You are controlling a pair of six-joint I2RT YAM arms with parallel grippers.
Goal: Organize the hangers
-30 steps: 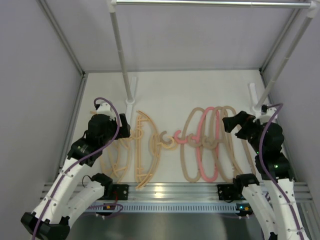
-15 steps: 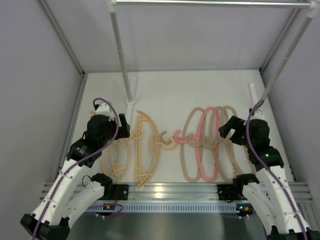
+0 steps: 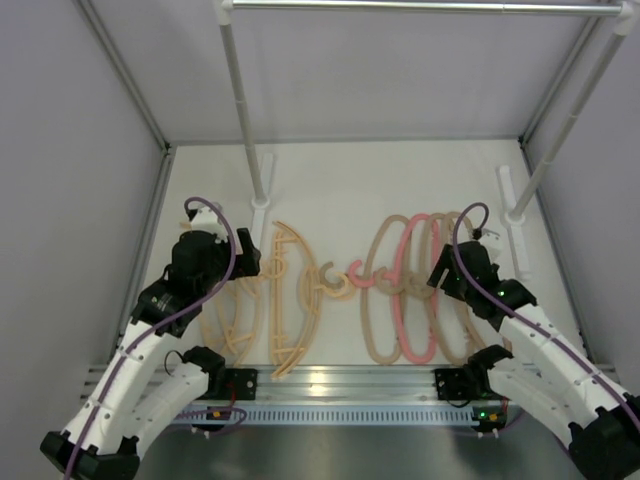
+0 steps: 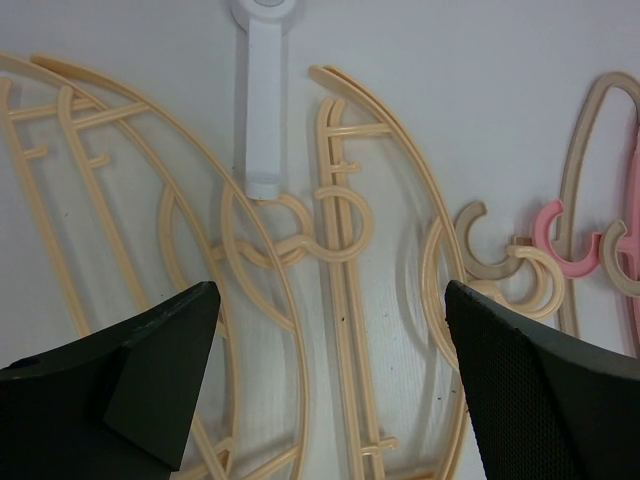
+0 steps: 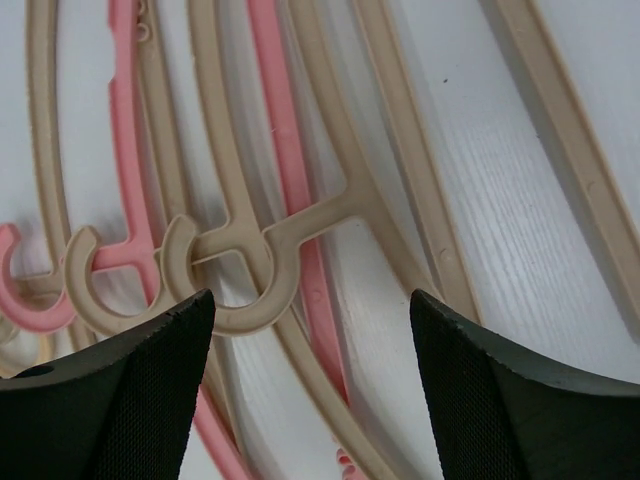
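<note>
Several hangers lie flat on the white table. Peach-tan hangers with crossbars lie at the left and show in the left wrist view. Plain beige hangers and one pink hanger lie overlapping at the right. My left gripper is open and empty high above the peach-tan hangers, a crossbar between its fingers. My right gripper is open and empty low over the beige pile. A beige hook and the pink hanger lie between its fingers.
A metal rail spans the top on two poles. Their white feet stand on the table; one shows in the left wrist view, the other stands at the right. Grey walls close both sides.
My right gripper has moved left and down, from near the right pole foot to low over the beige hangers. The left arm has barely moved.
</note>
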